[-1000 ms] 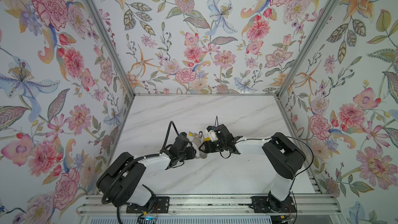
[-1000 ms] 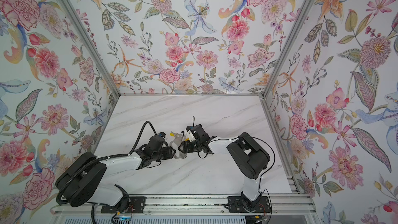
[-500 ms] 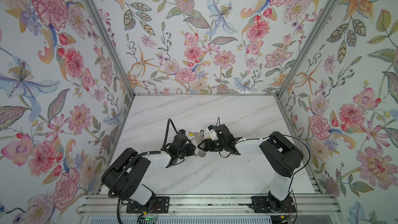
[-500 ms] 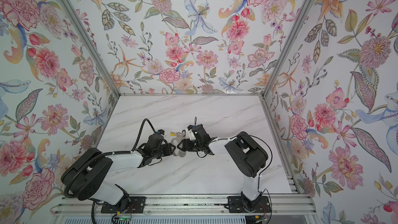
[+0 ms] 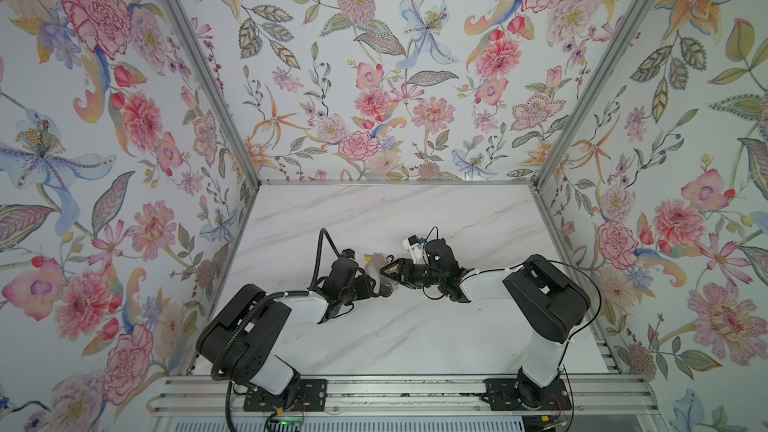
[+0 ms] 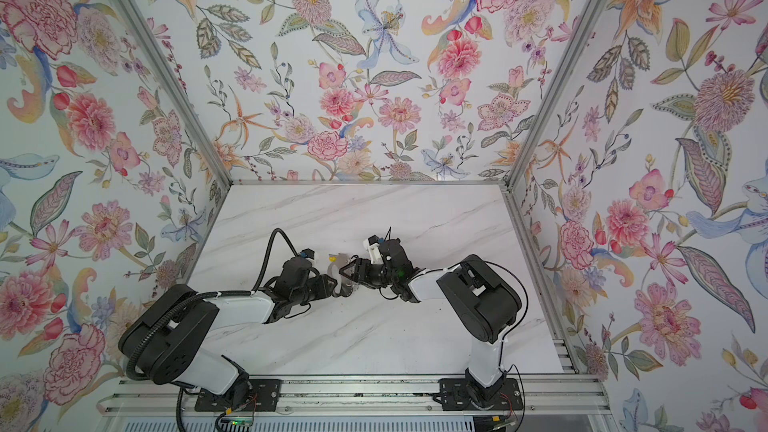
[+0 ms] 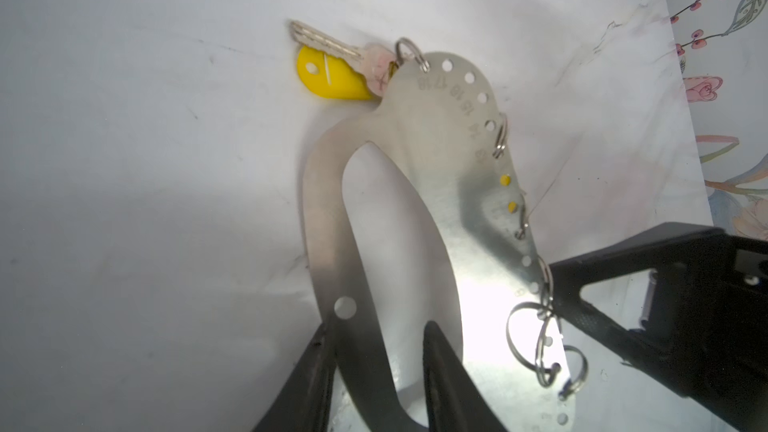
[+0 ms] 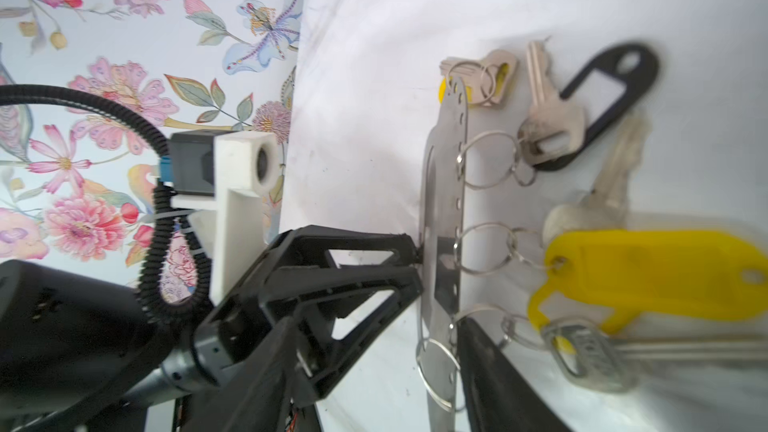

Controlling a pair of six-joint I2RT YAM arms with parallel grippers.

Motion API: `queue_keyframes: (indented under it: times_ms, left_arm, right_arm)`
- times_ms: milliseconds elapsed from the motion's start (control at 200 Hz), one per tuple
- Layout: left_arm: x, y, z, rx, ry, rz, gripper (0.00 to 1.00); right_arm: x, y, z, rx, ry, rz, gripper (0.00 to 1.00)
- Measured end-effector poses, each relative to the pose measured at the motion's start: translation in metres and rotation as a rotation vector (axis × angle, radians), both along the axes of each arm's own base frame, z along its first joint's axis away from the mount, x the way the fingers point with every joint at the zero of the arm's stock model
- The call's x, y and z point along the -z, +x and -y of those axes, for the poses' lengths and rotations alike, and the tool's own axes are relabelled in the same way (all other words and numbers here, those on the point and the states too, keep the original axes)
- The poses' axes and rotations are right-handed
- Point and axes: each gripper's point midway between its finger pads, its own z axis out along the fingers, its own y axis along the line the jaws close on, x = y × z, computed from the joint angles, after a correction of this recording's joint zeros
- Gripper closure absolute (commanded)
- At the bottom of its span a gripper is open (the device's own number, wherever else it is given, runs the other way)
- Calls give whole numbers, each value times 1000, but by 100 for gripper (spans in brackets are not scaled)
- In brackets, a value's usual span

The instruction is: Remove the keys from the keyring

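- Your left gripper (image 7: 380, 326) has its jaws closed to a narrow gap on the keyring (image 7: 440, 139). The thin arm of the keyring, beside its big opening, is pinched between the two black fingers.
- Your right gripper (image 5: 385, 274) has its jaws partly apart, and nothing is clamped in them.
- In the right wrist view the near end of the keyring stands edge-on in the gap of the right jaws. One finger (image 8: 490, 376) is just beside the holed edge. Whether it touches the metal, you cannot tell.
- In both top views the two pairs of jaws point toward each other, with the keyring between their tips.
- The keys (image 8: 544, 114) hang on the keyring by split rings (image 8: 513, 248) that pass through holes along its edge, on the side away from the left jaws.
- Just outside the right finger is a long key (image 8: 590, 351), and beyond it a large yellow tag (image 8: 648, 272). Both are blurred.
- Farther from the right jaws there is a black tag (image 8: 602, 89), just beside a key.
- At the end of the keyring farthest from the left jaws is one more key with a small yellow tag (image 7: 328, 78).
- Whether the keyring rests on the marble table (image 5: 415, 209) or is lifted from it, the pictures do not show.
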Motion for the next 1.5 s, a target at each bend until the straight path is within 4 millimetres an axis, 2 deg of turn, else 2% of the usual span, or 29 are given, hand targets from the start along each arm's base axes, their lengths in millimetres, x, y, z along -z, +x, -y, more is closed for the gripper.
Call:
queue_keyframes:
  times_ms: [130, 225, 571, 706, 971, 1171, 1281, 1501]
  left_arm:
    - [0, -4, 4, 23, -22, -9, 62]
    - [0, -5, 5, 32, -35, -13, 62]
    - [-1, -6, 4, 44, -69, -20, 63]
    - [-1, -6, 3, 43, -71, -21, 62]
    - [-1, -7, 0, 38, -64, -26, 62]
    - [-2, -10, -4, 37, -52, -37, 62]
    - [-2, -12, -6, 42, -44, -40, 60]
    - [-6, -18, -12, 54, -17, -44, 46]
  right_arm:
    - [-13, -3, -6, -11, 61, 7, 38]
    - [-15, -7, -10, -19, 83, -1, 38]
    - [5, -14, -9, -29, 40, -26, 41]
    - [13, -10, -7, -20, -14, -13, 49]
    - [22, -6, -9, -27, -63, 8, 75]
    - [29, -8, -9, -31, -88, -2, 88]
    - [27, -6, -10, -30, -85, 5, 93]
    - [26, -11, -14, -46, -86, 1, 100]
